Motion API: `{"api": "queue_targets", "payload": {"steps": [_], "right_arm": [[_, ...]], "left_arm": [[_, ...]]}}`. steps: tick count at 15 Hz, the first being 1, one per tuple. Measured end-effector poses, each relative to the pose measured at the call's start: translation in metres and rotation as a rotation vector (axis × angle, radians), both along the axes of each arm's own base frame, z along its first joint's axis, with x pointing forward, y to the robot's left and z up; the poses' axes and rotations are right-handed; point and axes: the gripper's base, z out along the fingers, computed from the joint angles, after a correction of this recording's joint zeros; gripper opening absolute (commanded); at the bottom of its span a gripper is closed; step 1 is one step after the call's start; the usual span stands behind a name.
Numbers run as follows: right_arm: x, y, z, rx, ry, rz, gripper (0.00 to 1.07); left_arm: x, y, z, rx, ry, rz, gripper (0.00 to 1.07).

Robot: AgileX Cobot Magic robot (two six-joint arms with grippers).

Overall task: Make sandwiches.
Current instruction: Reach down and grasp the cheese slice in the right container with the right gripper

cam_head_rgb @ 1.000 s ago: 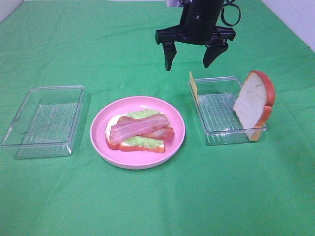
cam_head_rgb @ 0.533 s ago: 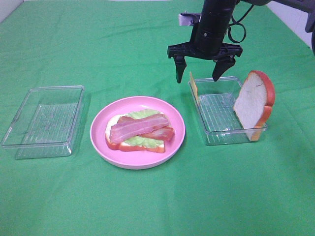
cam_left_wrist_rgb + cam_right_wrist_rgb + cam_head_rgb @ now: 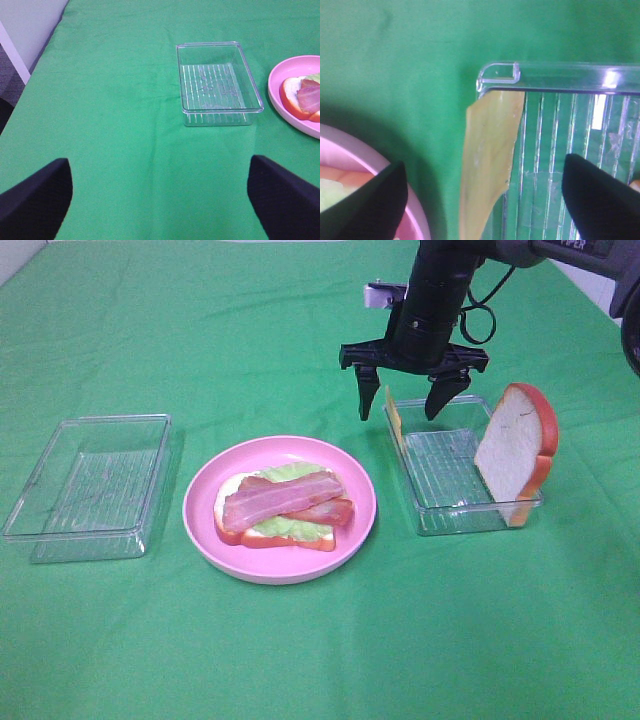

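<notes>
The left hand hangs released, fingers wide and holding nothing, over bare counter well left of the pink plate, so it is the farther one. On the plate lies the half-built sandwich: bread, lettuce, bacon. Just right of the plate, the yellow cheese slice stands on edge against the plate-facing wall of a clear tray, its long axis along that wall. The right hand hovers directly above, released, one finger on either side of the slice; a straight descent looks enough.

The right end effector has lowered over the cheese slice.
</notes>
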Motion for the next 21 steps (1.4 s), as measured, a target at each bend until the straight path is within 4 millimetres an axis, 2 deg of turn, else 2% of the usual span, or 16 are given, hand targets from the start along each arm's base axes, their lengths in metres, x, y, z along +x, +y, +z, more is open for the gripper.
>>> {"api": "queue_targets", "payload": {"steps": [3,5,11,13,15,21], "right_arm": [[0.0000,0.0000,-0.0005,0.000,0.001,0.000,0.51],[0.0002,-0.0005,-0.0006,-0.006,-0.001,0.001,0.47],[0.0003,-0.0006,-0.0006,-0.008,-0.002,0.001,0.44],[0.0006,-0.0015,-0.0007,-0.017,-0.005,0.003,0.26],[0.0011,-0.0030,-0.0008,-0.034,-0.011,0.006,0.02],[0.0013,-0.0036,-0.0004,-0.041,-0.015,0.008,0.00]], "left_arm": [[0.0000,0.0000,0.0000,0.000,0.000,0.000,0.88],[0.0000,0.0000,0.0000,0.000,0.000,0.000,0.88],[0.0000,0.0000,0.0000,0.000,0.000,0.000,0.88],[0.0000,0.0000,0.0000,0.000,0.000,0.000,0.88],[0.0000,0.0000,0.0000,0.000,0.000,0.000,0.88],[0.0000,0.0000,0.0000,0.000,0.000,0.000,0.88]]}}
